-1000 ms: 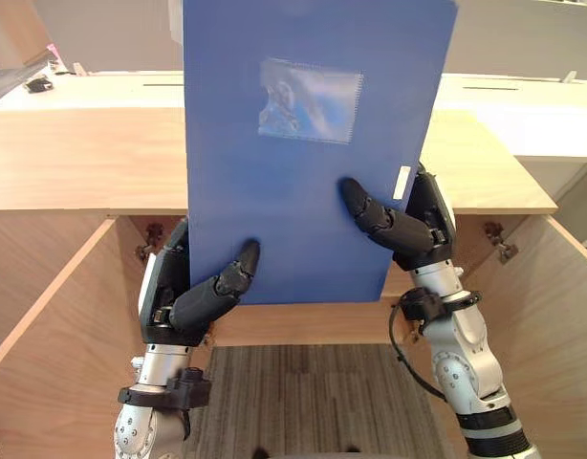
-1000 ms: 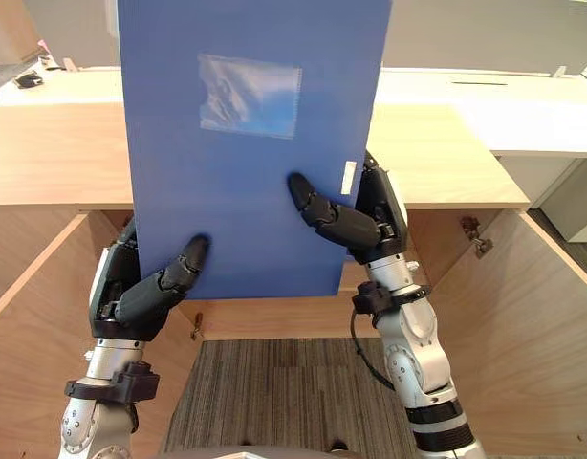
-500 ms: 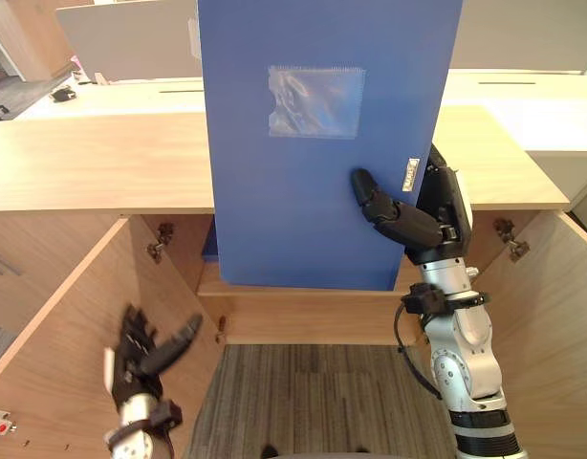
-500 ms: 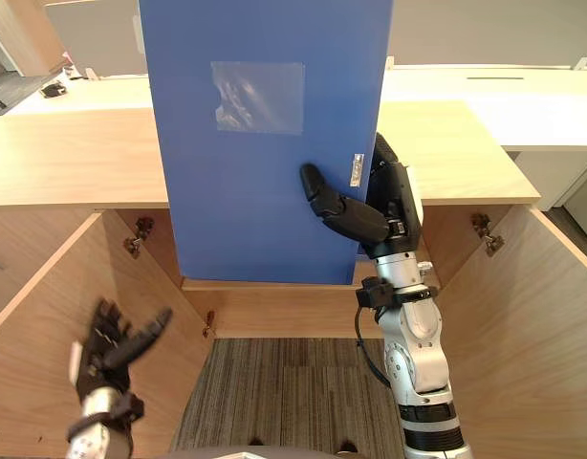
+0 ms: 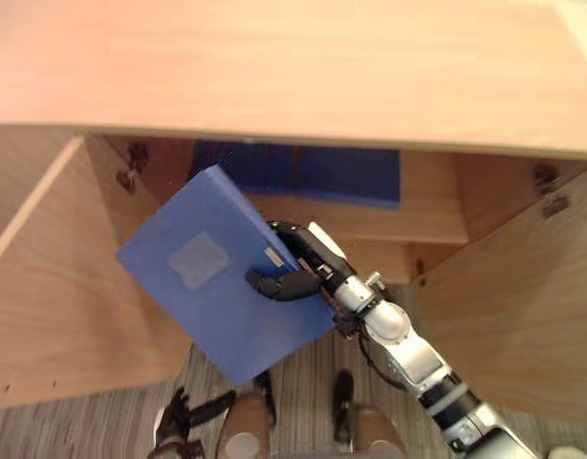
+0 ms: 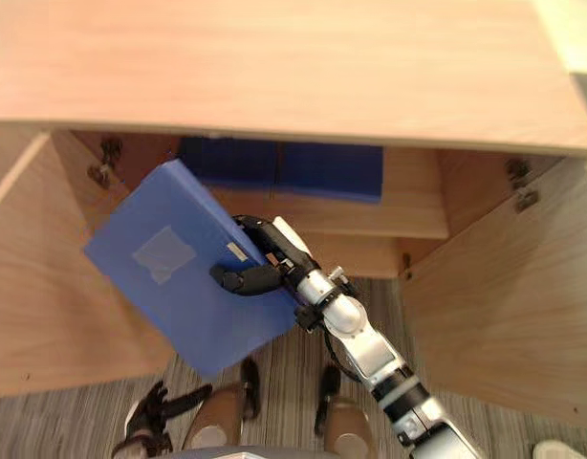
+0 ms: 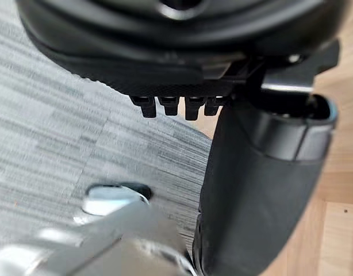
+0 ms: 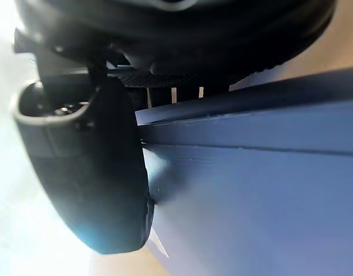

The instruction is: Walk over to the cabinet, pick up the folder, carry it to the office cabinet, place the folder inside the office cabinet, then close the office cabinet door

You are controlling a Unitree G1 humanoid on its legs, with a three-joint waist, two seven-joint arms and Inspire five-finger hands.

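The folder hides the fingers of my right hand; the cabinet top covers the far part of the blue stack inside; the picture's edge crops my left hand

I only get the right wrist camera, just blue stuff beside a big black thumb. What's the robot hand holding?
Observer: A flat blue plastic folder, pinched by the right robot hand, tilted before the open light wooden cabinet.
Operator: Is it inside?
Observer: Not on the wooden shelf; darker blue folders lie there.
Operator: Where's the other hand?
Observer: The left robot hand hangs low over the grey striped carpet, fingers relaxed.
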